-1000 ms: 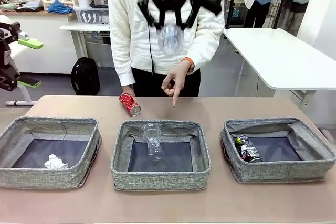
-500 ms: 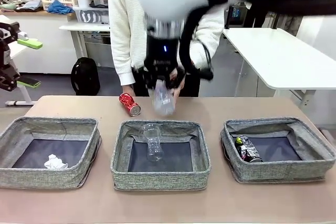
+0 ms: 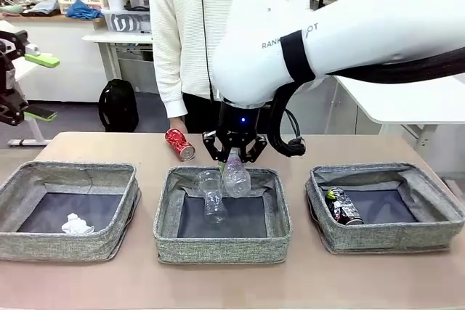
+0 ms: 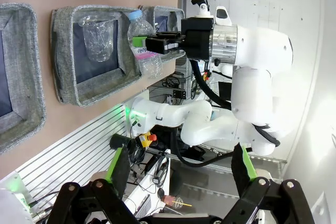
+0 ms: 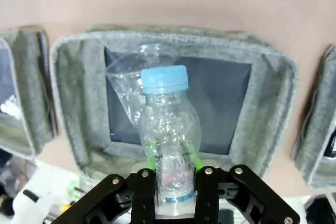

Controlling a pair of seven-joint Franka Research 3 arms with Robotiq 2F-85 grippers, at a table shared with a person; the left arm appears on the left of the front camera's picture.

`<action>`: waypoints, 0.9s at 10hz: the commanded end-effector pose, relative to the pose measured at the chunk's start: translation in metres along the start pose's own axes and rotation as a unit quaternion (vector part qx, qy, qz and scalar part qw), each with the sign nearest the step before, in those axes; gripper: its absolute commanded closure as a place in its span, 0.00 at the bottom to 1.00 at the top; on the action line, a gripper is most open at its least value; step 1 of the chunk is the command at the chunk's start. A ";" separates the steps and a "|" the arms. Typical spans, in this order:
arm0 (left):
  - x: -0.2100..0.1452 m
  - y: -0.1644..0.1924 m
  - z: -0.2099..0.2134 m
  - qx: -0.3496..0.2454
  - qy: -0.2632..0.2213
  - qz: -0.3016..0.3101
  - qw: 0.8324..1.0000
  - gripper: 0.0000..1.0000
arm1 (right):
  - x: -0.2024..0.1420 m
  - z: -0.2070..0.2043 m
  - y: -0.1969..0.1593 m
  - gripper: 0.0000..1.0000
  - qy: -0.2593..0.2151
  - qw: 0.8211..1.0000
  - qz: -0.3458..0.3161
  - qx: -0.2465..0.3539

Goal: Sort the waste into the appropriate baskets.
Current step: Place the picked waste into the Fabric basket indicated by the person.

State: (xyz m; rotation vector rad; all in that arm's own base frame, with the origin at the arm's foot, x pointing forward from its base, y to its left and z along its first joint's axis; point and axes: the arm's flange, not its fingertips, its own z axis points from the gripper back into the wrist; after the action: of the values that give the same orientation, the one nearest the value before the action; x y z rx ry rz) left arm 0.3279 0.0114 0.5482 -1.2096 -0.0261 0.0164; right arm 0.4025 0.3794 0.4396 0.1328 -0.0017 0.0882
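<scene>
Now holding the small clear bottle (image 3: 236, 178) roughly level in the right gripper (image 3: 234, 155), fingers squeezed onto its sides near the pink label, right over the middle basket (image 3: 168, 241). Held there most likely so a let-go drops it in beside the crushed clear bottle (image 3: 211, 195), which leans on the far wall of that same basket. Plastic with plastic, by the look of it

Closest in the right wrist view: black fingers and green pads (image 5: 151, 150) pressing the bottle (image 5: 168, 129), blue cap (image 5: 164, 81) pointing away toward the basket's far wall. Pink label (image 5: 173, 174) too blurry to read there. From the left wrist view, a few letters on the label, maybe "lolo", not sure

Left basket (image 3: 14, 179): crumpled white paper ball (image 3: 76, 225) lying in the near part. Right basket (image 3: 443, 205): dark printed can (image 3: 341, 207) lying on its side, print too small to read. Each kind in its own bin, so it seems

Farther off, red can (image 3: 179, 144) lying on the table beyond the middle basket, not sorted yet; probably belongs with the other can

Left gripper (image 4: 178, 174) up high and away from the table, fingers spread wide, nothing in them

On the right arm (image 3: 290, 27), white shell with letters "RANK" and "OT" readable, the rest hidden by a black band
</scene>
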 end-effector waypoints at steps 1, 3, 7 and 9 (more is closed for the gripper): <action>-0.002 0.001 0.002 0.003 0.004 -0.009 1.000 0.00 | -0.005 0.009 -0.002 0.78 -0.013 1.000 0.003 0.009; -0.002 0.001 0.002 0.003 0.004 -0.009 1.000 0.00 | -0.006 0.007 -0.002 0.78 -0.006 1.000 0.004 0.010; -0.002 0.001 0.002 0.003 0.004 -0.009 1.000 0.00 | -0.008 0.006 -0.003 0.00 -0.002 1.000 0.011 0.010; -0.002 0.001 0.002 0.003 0.004 -0.009 1.000 0.00 | -0.008 0.007 -0.002 0.00 -0.001 1.000 0.014 0.004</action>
State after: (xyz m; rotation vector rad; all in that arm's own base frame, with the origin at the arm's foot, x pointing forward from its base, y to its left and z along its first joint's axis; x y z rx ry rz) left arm 0.3279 0.0114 0.5482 -1.2096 -0.0261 0.0163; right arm 0.3994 0.3807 0.4459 0.1364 -0.0110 0.0937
